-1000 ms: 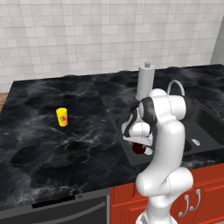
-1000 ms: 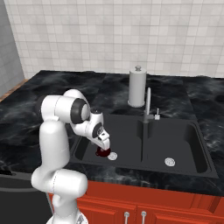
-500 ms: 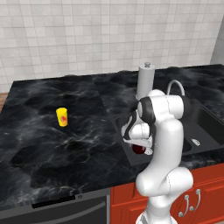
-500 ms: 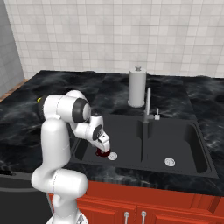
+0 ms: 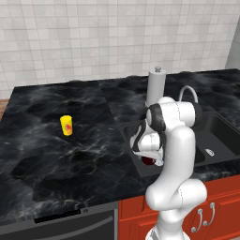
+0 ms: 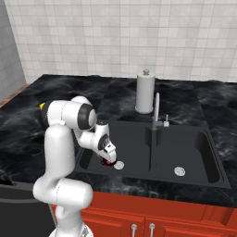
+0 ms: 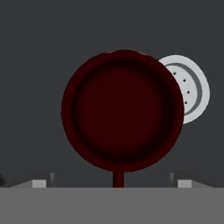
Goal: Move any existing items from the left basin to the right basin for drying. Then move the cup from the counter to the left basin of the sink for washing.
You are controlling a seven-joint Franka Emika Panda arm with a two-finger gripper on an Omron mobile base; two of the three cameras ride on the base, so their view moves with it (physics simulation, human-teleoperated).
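Lowered slightly over the last second, the end effector (image 6: 110, 159) now hangs with its jaws spread wide and empty right above the small dark red round vessel with a handle (image 7: 122, 109), which sits on the floor of the matte black left basin (image 6: 132, 143) just beside the round silver drain disc (image 7: 192, 89). Far to the left on the glossy black marble surface (image 5: 51, 154), the small bright yellow tumbler with a red mark (image 5: 66, 125) stands upright, well apart from the sink. Right of the vessel come the curved silver faucet (image 6: 156, 113) and the twin right basin (image 6: 192, 155), with a grey paper towel roll (image 6: 145, 92) behind them.

No text or label can be read.
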